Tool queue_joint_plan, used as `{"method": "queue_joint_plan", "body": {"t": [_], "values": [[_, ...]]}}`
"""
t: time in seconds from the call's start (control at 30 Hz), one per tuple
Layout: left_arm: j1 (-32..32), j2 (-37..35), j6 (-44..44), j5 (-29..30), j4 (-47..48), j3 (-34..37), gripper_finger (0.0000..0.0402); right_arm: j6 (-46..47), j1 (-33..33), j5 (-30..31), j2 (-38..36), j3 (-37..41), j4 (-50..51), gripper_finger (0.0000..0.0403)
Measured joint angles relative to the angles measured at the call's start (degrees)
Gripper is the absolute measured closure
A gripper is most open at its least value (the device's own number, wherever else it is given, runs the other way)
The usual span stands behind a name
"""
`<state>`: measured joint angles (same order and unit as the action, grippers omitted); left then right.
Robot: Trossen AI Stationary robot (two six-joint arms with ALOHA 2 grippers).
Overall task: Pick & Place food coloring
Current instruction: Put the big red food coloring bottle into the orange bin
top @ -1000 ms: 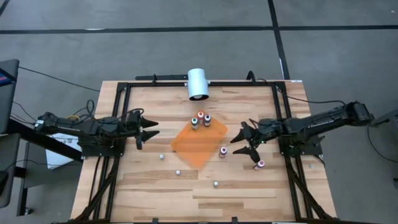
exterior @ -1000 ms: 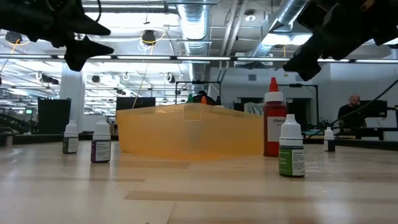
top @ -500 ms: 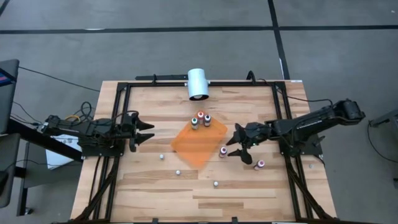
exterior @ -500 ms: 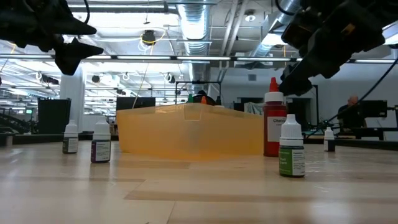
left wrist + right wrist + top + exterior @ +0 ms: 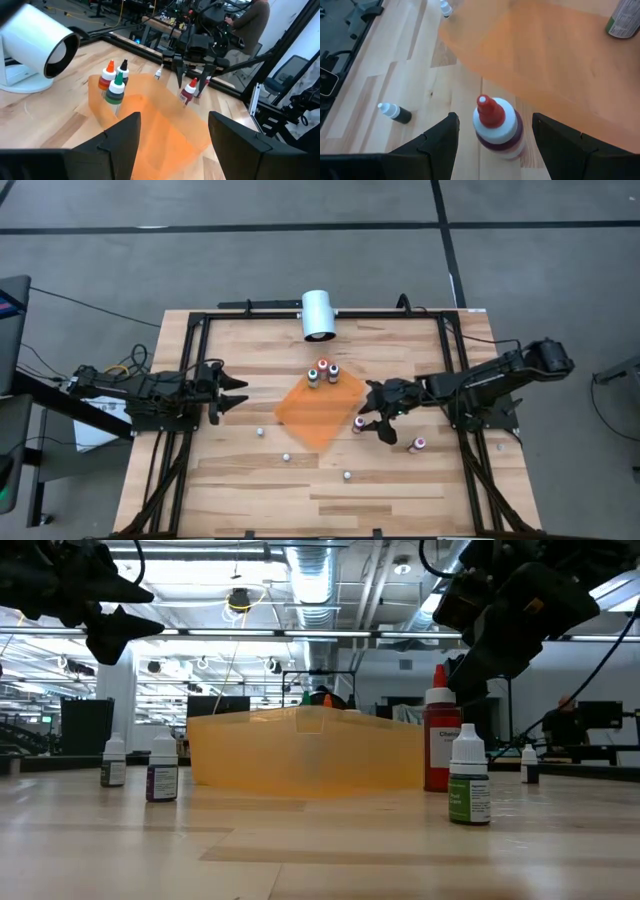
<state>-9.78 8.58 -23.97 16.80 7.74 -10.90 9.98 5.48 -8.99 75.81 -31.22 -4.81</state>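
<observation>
1. The right gripper (image 5: 372,418) is hanging with its fingers spread apart just over a small bottle with a red tip (image 5: 495,127) that is standing upright on the wooden table (image 5: 400,480), right at the right-hand edge of the orange sheet (image 5: 318,412). In the right wrist view the bottle is sitting between the two dark fingers, with a gap on either side, so nothing is being gripped.
2. Three more bottles (image 5: 322,373) are standing close together on the far corner of the orange sheet, with red, green and dark tops.
3. A pink-topped bottle (image 5: 418,445) is standing on the table to the right of the right gripper and nearer the front edge, apart from it.
4. Three tiny bottles are standing along the near part of the table: one (image 5: 260,432) near the sheet's left edge, one (image 5: 285,457) just in front of the sheet, and one (image 5: 347,475) further front.
5. The left gripper (image 5: 236,391) is waiting at the left side of the table, fingers apart, holding nothing, well away from the sheet.
6. Compared with a second ago, the right gripper is now further left, over the red-tipped bottle rather than to its right, while the left gripper has drawn back slightly to the left. The bottles and sheet are sitting where they were.
</observation>
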Motion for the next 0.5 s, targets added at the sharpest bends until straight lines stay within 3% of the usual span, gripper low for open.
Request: {"method": "queue_joint_plan", "body": {"t": [0.5], "values": [[0.0,0.0,-2.2,0.1,2.8,0.0,0.0178,0.0,0.0,0.0,4.2,-2.5,0.1,0.0176]]}}
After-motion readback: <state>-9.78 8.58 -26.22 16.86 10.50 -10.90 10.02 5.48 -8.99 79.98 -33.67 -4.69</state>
